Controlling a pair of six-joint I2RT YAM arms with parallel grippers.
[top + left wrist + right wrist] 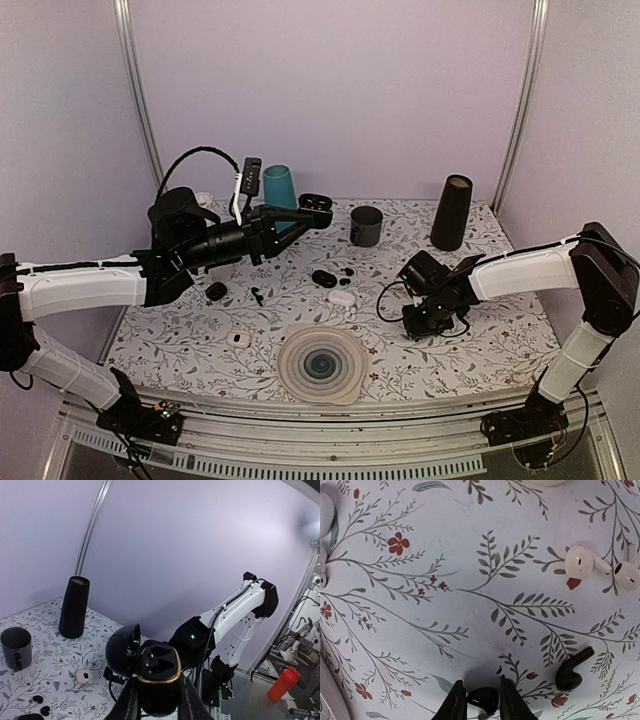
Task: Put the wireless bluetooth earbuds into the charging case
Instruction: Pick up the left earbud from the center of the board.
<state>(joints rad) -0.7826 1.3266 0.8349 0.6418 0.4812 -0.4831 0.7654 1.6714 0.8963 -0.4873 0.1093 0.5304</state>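
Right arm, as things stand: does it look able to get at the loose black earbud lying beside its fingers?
Reach, likely yes: the loose black earbud lies uncovered close by. But the right gripper is part open around another black earbud.

Mug (366, 226) between cup (279, 185) and vase (451, 212); disc (321, 365) nearer the front edge

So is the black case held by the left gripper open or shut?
Open. The black case in the left gripper has its lid swung back, and both wells inside show empty.
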